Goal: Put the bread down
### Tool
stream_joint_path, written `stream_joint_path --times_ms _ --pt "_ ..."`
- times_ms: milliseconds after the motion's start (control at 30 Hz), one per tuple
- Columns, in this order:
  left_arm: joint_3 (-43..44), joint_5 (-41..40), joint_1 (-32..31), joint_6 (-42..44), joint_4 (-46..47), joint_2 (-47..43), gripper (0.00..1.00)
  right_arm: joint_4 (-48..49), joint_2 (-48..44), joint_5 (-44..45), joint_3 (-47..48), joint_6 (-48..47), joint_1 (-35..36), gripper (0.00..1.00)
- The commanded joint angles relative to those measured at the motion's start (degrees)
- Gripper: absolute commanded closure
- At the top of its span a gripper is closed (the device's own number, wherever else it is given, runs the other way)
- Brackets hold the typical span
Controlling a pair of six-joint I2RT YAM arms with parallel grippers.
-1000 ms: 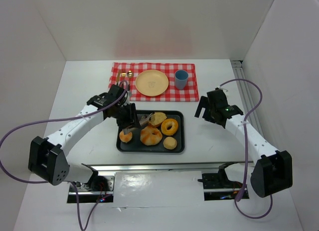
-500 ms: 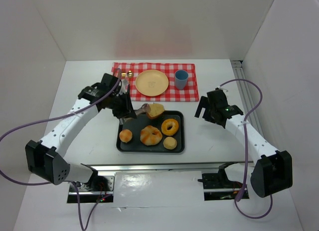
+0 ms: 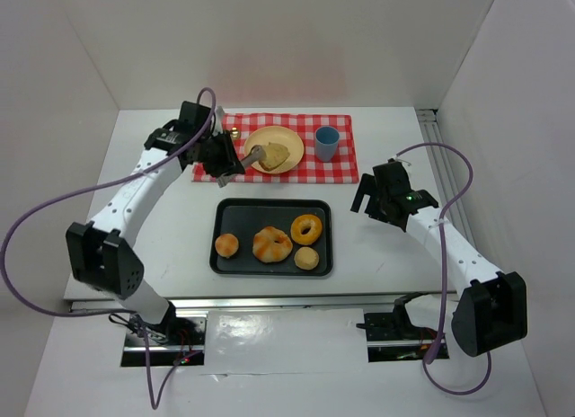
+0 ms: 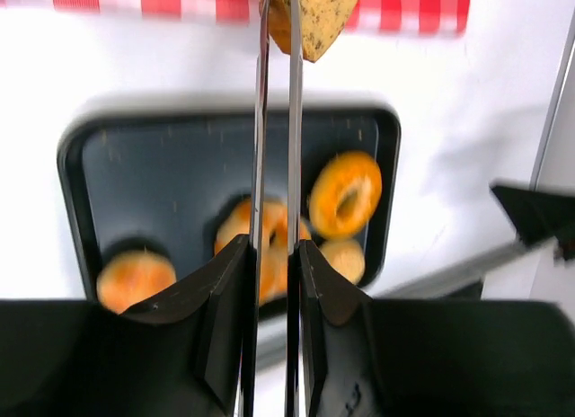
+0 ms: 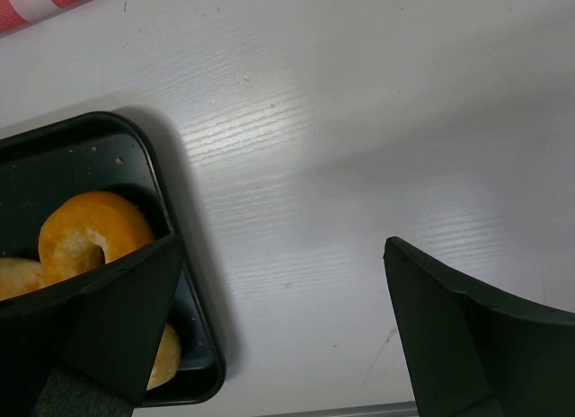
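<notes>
Holds a pair of thin metal tongs point(image 4: 294, 147) in the left end effector point(image 4: 276, 255), fingers drawn in almost together on the two blades. Pinches the bread point(image 4: 314, 13), a speckled wedge, at the far tips of those blades. Seen from above, carries it over the yellow plate point(image 3: 269, 134) on the checked cloth point(image 3: 337, 170), close above it or just touching; cannot tell which. Nearer in, on the desk point(image 3: 162, 219): a black tray point(image 3: 269, 204) with three rolls and a ring doughnut point(image 3: 306, 228). Just beside the plate, a blue cup point(image 3: 326, 143).

Probably at the set-down step. To do it well:
- Lower straight down until the bread rests on the plate's middle, away from the rim.
- Ease the squeeze slowly, so the springy blades part without flicking the piece.
- Lift clear along the blades' own line, not sideways, to avoid dragging the bread off or nudging the cup.
- Watch for crumb sticking to one blade.

Holds nothing in the right end effector point(image 5: 280, 255), fingers spread wide, hovering over the desk just beside the tray's right edge; best left parked there.
</notes>
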Motion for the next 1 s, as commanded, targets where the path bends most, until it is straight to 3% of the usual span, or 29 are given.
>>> stream_joint_path --times_ms 0,233,333,367,467,500,700,967 --pt "3.02 -1.11 0.61 -2.06 10.89 4.25 1.0 -0.15 -1.21 0.8 1.11 0.44 0.38 0.0" --pt "6.45 -0.31 1.13 -3.38 16.7 14.71 0.99 -0.68 -1.21 0.8 1.11 0.44 0.38 0.0" --pt "7.68 -0.93 0.61 -3.38 16.71 17.97 0.85 -0.68 -1.83 0.8 0.49 0.96 0.38 0.0" --pt "8.21 -0.93 0.61 -3.38 16.71 17.97 0.72 -0.68 -1.83 0.8 0.49 0.96 0.38 0.0" --pt "8.21 -1.55 0.0 -2.86 16.09 17.98 0.57 -0.68 -1.31 0.8 -0.03 0.96 0.38 0.0" --pt "8.21 -2.15 -0.01 -2.33 16.09 17.97 0.45 -0.68 -1.3 0.8 -0.03 0.96 0.38 0.0" --pt "14.09 -8.39 -1.77 0.48 9.6 16.84 0.34 -0.15 -0.77 0.27 1.02 0.96 0.38 0.0" --pt "15.16 -19.73 -4.31 3.47 0.46 8.67 0.37 -0.15 -1.3 0.27 1.02 0.96 0.38 0.0"
